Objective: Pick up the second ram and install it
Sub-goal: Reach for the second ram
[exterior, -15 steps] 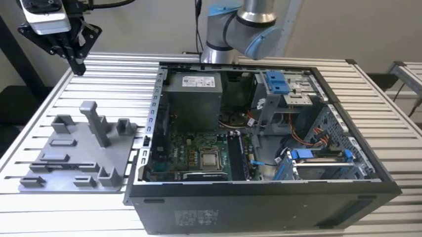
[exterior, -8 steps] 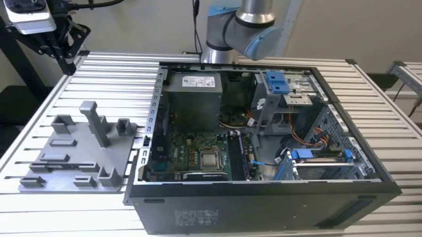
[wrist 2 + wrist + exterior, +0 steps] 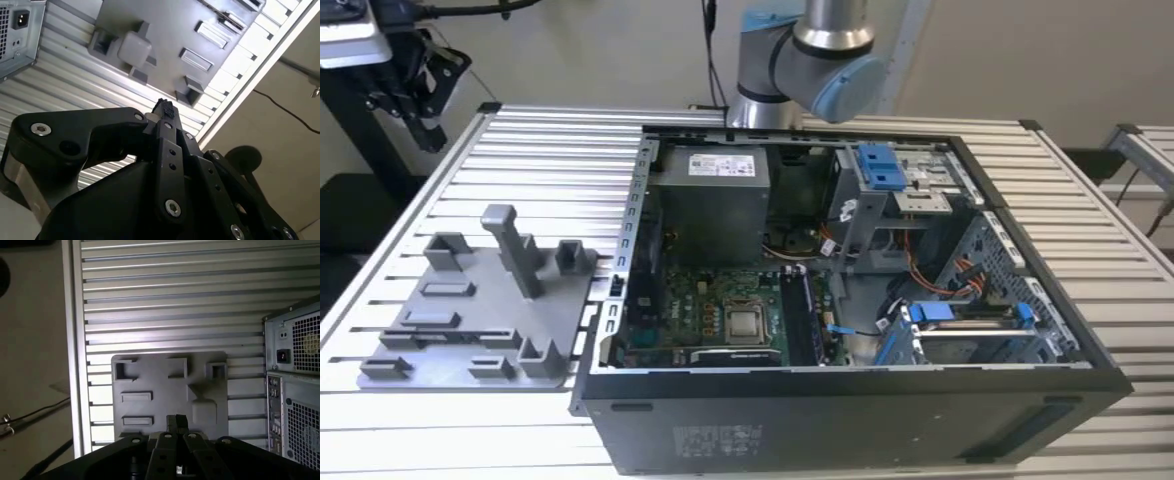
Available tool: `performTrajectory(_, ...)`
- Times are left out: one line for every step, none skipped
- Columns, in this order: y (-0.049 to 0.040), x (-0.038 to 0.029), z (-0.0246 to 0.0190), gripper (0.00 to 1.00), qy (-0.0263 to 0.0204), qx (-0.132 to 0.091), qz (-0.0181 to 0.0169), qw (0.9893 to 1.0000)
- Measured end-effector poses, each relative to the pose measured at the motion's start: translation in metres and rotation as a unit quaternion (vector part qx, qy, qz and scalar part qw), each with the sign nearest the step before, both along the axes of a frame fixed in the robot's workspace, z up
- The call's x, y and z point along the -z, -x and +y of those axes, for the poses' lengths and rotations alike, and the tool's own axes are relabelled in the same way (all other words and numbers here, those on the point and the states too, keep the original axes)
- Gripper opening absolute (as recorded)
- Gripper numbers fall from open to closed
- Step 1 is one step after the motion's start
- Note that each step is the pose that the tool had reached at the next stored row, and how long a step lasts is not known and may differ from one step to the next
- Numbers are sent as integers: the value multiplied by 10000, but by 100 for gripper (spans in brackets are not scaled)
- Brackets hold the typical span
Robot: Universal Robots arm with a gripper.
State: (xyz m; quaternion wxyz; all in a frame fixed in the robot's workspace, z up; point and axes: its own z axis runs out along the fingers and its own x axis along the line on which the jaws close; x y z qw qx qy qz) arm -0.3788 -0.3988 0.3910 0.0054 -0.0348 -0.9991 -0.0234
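While the broad surface (image 3: 1087,215) of ribbed silver aluminium slats is carrying everything, the open black sheet-metal computer tower (image 3: 854,415) is lying on its side on it. The tower is showing a green circuit board with a square metal processor (image 3: 747,322) among cables and blue plastic clips. Just beside the tower, on the exterior view's left, the matte grey moulded plastic holder tray (image 3: 487,312) is sitting flat with its chunky posts and shallow rectangular pockets. The black jointed metal hand (image 3: 176,422) is hanging well above that tray in the first wrist view. Its two fingertips are drawn together into a narrow point, with nothing that I can make out between them. As for the second ram, a thin flat grey-dark memory stick, I cannot tell for sure where it is sitting. Thin dark strips (image 3: 805,315) are standing on edge just beside the processor in the exterior view, and it may be one of them. By my judgement such a stick is going to handle as light and stiff yet fragile, smooth-faced and apt to slip. It is best being pinched across its flat faces near the upper long edge at mid-length, staying clear of the contact edge and keeping square so that nothing is twisting.
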Motion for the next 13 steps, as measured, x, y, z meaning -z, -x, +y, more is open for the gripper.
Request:
performTrajectory(25,0,0,11,0,0,0,10000)
performTrajectory(47,1,0,11,0,0,0,10000)
performTrajectory(56,1,0,11,0,0,0,10000)
performTrajectory(56,1,0,11,0,0,0,10000)
performTrajectory(56,1,0,11,0,-1,0,10000)
performTrajectory(57,1,0,11,0,-1,0,10000)
performTrajectory(57,0,0,11,0,-1,0,10000)
performTrajectory(57,0,0,11,0,0,0,10000)
performTrajectory(57,0,0,11,0,0,0,10000)
performTrajectory(58,0,-1,11,0,0,0,10000)
performTrajectory(59,1,-7,11,0,0,0,10000)
performTrajectory(59,1,-17,11,-1,0,0,10000)
performTrajectory(58,1,-34,11,-1,0,0,10000)
